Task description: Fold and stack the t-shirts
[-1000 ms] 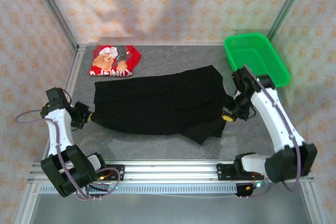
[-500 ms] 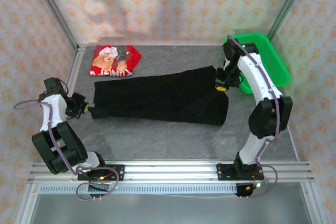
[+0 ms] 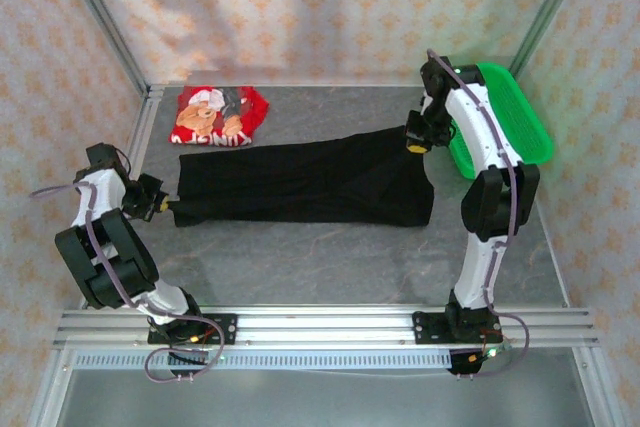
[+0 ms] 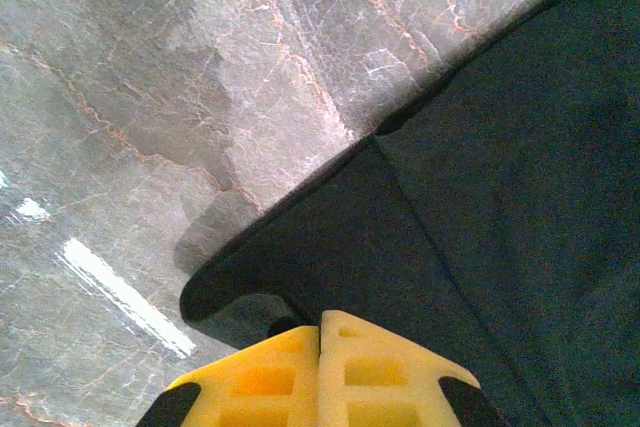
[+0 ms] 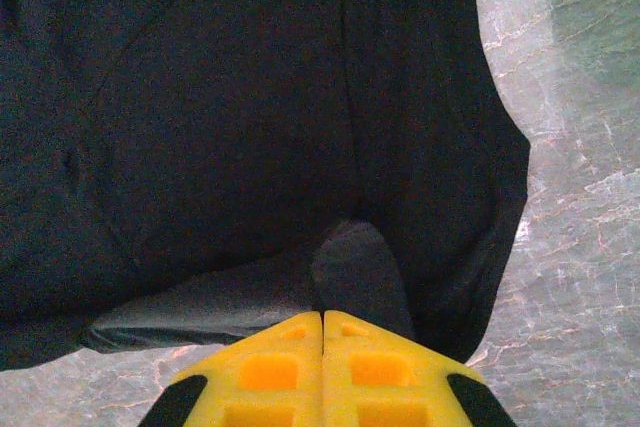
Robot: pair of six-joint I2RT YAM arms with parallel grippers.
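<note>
Top external view, largest first: one grey marbled bench (image 3: 300,267) carries everything. Across its middle lies the one black t-shirt (image 3: 300,185), drawn out into a long band running left to right, its right end wider and reaching toward the near side. One green basket (image 3: 522,119) sits at the far right corner, just beside the right arm. One red t-shirt (image 3: 222,115) with a cartoon print lies at the far left corner, near the black one's far left edge but apart from it; it looks already gathered into a compact shape. That makes two shirts in all.

Smallest are the two tools. The left tool (image 3: 163,209) has its yellow pads pressed together on the black shirt's left end, low at the bench. The right tool (image 3: 412,144) has its pads pressed together on a small raised tuck of black cloth at the right end.

Judging by how it drapes and creases, the black shirt is light, limp cloth with no stiffness of its own, so it will sag wherever it is not held and wants both ends kept taut. Hems, corners and seams, where layers double up, look like the surest places to pinch; a thin single layer could slide out of a narrow grip
</note>
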